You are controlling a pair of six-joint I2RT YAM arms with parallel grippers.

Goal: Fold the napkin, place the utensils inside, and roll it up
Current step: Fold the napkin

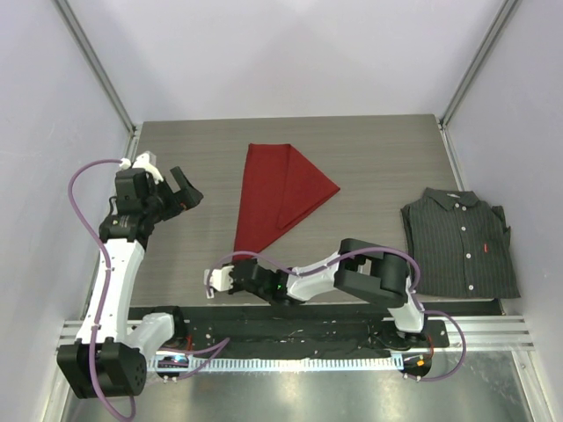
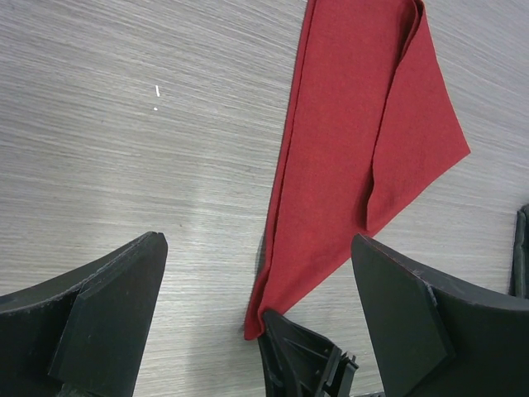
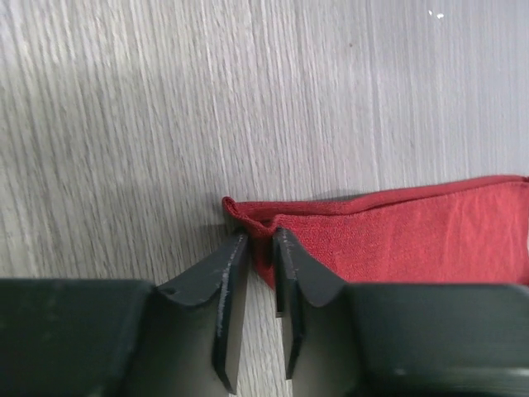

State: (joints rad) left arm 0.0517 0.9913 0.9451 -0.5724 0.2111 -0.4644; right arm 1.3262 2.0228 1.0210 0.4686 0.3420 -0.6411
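The right gripper [image 3: 260, 240] pinches the near tip of the napkin [image 3: 413, 231], a long folded triangle reaching toward the far side, likely to lift it for another fold. The left gripper [image 1: 185, 192] hangs wide open at the left, well apart. No utensils show.

One napkin [image 1: 280, 198], one pinstriped shirt [image 1: 459, 243], one table [image 1: 369, 149], and two arms: left arm [image 1: 119, 272] and right arm [image 1: 369, 277].
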